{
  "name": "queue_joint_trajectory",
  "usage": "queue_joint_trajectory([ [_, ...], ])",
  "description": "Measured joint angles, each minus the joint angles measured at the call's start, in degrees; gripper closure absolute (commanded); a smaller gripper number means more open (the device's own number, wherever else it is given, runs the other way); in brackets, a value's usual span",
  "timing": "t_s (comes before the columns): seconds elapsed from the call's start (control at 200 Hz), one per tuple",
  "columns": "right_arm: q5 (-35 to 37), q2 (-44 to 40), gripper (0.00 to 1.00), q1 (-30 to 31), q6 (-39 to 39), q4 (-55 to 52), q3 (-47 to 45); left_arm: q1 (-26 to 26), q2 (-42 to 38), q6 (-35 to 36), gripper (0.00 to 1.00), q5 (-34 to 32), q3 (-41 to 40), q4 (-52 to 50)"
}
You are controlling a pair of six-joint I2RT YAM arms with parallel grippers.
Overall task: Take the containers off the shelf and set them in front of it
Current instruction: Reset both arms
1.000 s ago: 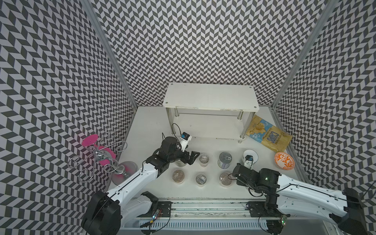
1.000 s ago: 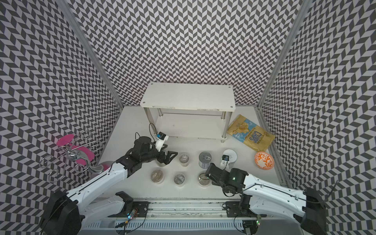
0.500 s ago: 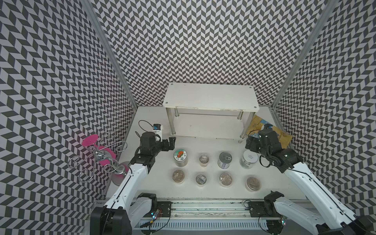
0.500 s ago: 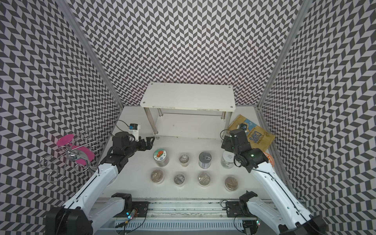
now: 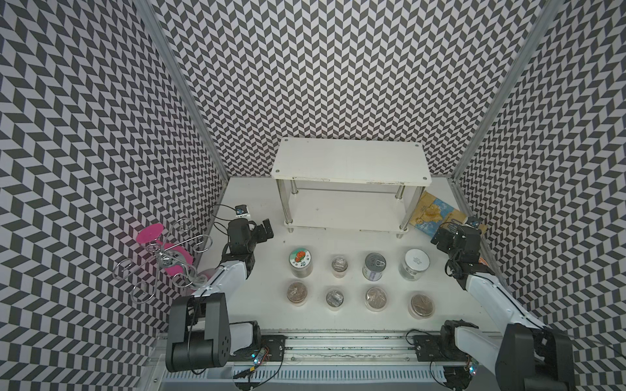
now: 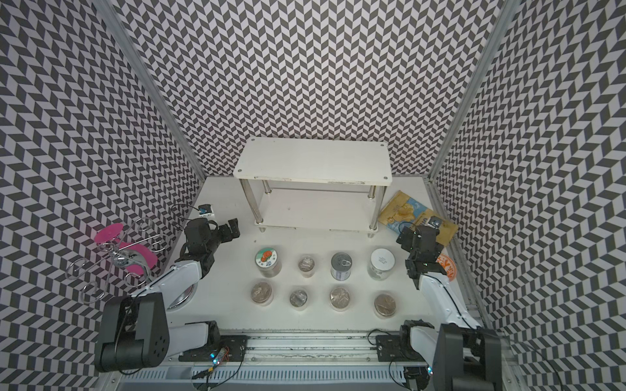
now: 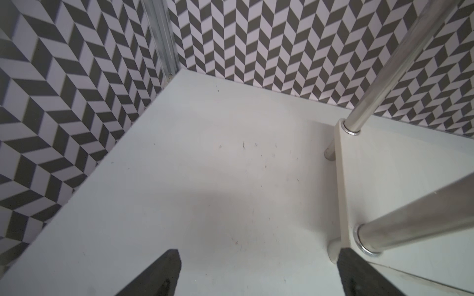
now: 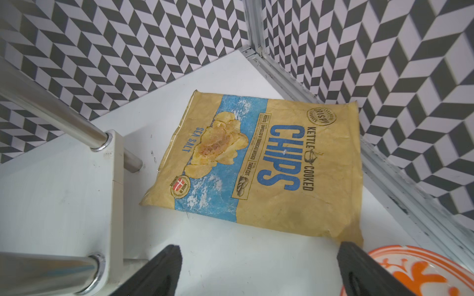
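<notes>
All eight containers (image 5: 376,298) stand upright on the table (image 5: 271,304) in two rows of four, just in front of the shelf (image 5: 352,162), whose boards are bare, so the job looks done. Behind are two lidded jars (image 5: 300,262), a small cup (image 5: 339,265) and a tin (image 5: 374,265); in front, film-topped cups (image 5: 297,292). The left gripper (image 5: 267,231) and right gripper (image 5: 440,234) hang wide open and empty at either side, probably to avoid knocking anything.

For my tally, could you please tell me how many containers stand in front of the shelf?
8, in two rows before the shelf. Back row: fruit-lid jar, cup, can, white-lid jar. Front row: four cups. None seems hidden.
</notes>
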Motion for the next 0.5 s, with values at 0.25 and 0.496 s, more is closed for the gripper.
queue_joint_trajectory([
  [0.25,-7.0,7.8,0.01,-0.7,-5.6,26.6,-6.1,0.1,7.9,3.5,0.00,-3.8,-3.8,15.6],
  [0.496,-10.5,11.8,0.00,0.0,-8.2,40.5,-10.5,0.1,8.6,4.9,0.00,-4.6,-6.8,23.2],
])
